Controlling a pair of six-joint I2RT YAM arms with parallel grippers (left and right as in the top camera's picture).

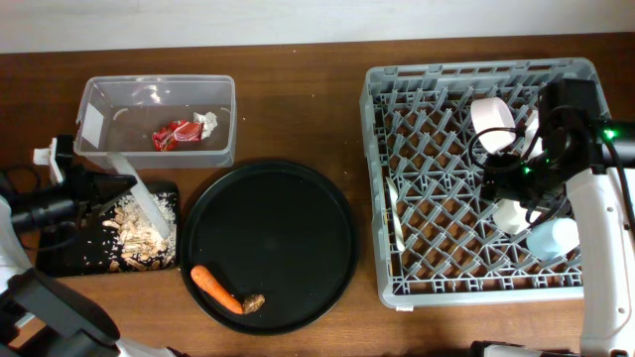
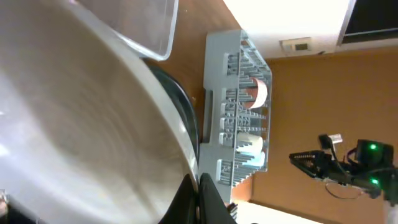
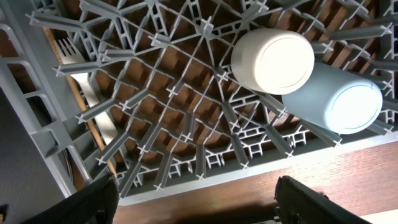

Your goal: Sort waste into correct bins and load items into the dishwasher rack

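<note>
My left gripper is shut on the rim of the pale plate and holds it tilted on edge over the shallow black tray, where pale crumbs lie. In the left wrist view the plate fills the left side, with the fingers pinched on its rim. The clear tub holds the red wrapper and white paper. My right gripper is open and empty above the grey rack, over the cream cup, light-blue cup, fork and chopstick.
A large round black tray holds the orange carrot and a small brown lump. A pink bowl stands on edge in the rack's far part. The right arm hangs over the rack's right side.
</note>
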